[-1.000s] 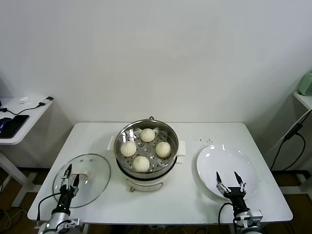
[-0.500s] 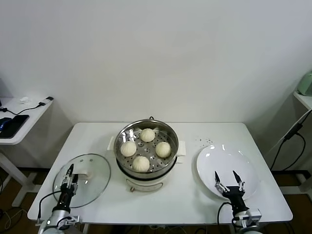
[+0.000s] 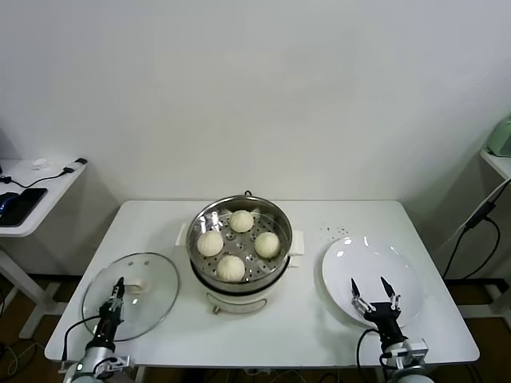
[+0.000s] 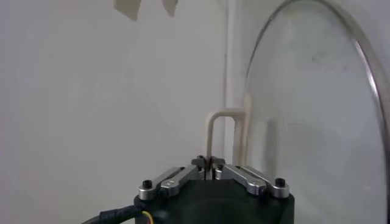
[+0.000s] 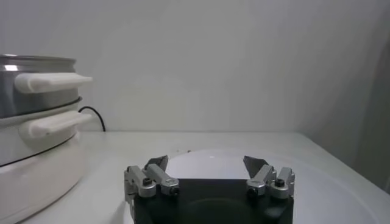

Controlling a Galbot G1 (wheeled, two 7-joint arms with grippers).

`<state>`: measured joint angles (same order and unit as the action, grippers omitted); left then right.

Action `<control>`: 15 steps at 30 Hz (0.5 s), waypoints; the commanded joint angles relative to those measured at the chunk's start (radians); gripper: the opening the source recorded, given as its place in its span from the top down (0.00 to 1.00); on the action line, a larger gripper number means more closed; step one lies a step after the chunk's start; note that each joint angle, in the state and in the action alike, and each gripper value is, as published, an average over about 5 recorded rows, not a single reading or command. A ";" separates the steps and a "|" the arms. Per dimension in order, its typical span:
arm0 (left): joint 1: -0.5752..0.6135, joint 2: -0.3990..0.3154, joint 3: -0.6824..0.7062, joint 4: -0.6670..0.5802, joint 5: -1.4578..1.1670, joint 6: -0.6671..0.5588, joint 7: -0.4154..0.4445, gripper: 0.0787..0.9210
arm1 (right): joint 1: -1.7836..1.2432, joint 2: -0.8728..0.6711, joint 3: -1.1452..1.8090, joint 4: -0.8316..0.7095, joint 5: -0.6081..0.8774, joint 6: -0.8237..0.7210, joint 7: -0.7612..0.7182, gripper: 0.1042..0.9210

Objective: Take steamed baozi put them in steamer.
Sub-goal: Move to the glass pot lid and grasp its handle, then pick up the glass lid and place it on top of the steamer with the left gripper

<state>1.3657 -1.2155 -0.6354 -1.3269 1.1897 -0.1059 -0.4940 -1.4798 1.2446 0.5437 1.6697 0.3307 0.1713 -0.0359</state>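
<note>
Baozi [image 3: 231,267] — four pale cream buns, smooth and dome-shaped — sit inside the steamer [image 3: 239,214], spaced in a loose ring on its perforated floor. Around them is a white bench [image 3: 303,319] set against a plain white wall, with a smaller side table [image 3: 36,199] off to the robot's left carrying a dark flat device and a cable, and a shelf edge with a pale green object at the far right. The steamer is a shiny steel basket on a white cooker base with side handles [image 5: 52,82], standing at the middle of the bench. A round glass lid [image 3: 134,291] lies flat on the bench to its left, and a white plate [image 3: 371,275] lies to its right. The left pincer [image 3: 116,297] is down at the handle of the lid, fingers closing on it, well apart from the buns. The right pincer [image 3: 374,293] hangs over the near part of the plate with its fingers [image 5: 157,163] spread wide and nothing between them — also well clear of the steamer.
</note>
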 commanded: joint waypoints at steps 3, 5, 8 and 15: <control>0.060 0.011 -0.038 -0.191 -0.104 0.014 0.052 0.94 | -0.003 0.002 0.002 0.007 -0.002 0.000 -0.003 0.12; 0.088 0.029 -0.053 -0.253 -0.138 0.022 0.083 0.94 | -0.005 0.002 0.002 0.013 -0.003 -0.002 -0.001 0.12; 0.133 0.075 -0.078 -0.356 -0.223 0.055 0.154 0.94 | -0.007 0.002 0.003 0.020 -0.012 -0.007 0.006 0.12; 0.176 0.189 -0.140 -0.597 -0.376 0.174 0.375 0.94 | -0.016 0.006 0.008 0.016 -0.043 -0.013 0.022 0.12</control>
<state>1.4652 -1.1534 -0.7059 -1.5824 1.0255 -0.0523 -0.3724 -1.4920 1.2488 0.5507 1.6856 0.3092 0.1602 -0.0224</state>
